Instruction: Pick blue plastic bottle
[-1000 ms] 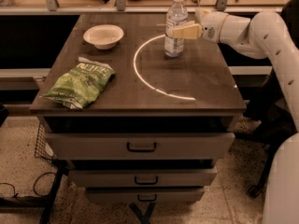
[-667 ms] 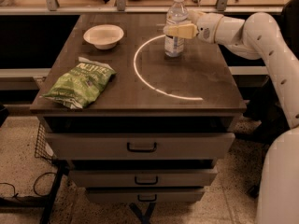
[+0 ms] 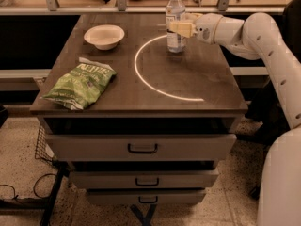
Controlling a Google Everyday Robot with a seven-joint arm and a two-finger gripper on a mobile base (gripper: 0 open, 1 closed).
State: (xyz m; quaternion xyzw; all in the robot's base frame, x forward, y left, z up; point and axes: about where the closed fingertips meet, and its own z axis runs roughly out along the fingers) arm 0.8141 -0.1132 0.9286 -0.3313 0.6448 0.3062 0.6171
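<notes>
Tall, clear bluish plastic bottle (image 3: 175, 11), upright, far right on the dark wooden cabinet top (image 3: 188, 79). Two-finger gripper (image 3: 181, 28) level with its label, reaching from the right; clamped or not, impossible to tell.

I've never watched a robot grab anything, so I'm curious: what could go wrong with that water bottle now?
The blue plastic bottle is tall, slim and upright, and the gripper meets it from the right at label height; a sideways nudge could tip it. It stands about midway back on the table, but a toppled bottle might roll off the back.
</notes>
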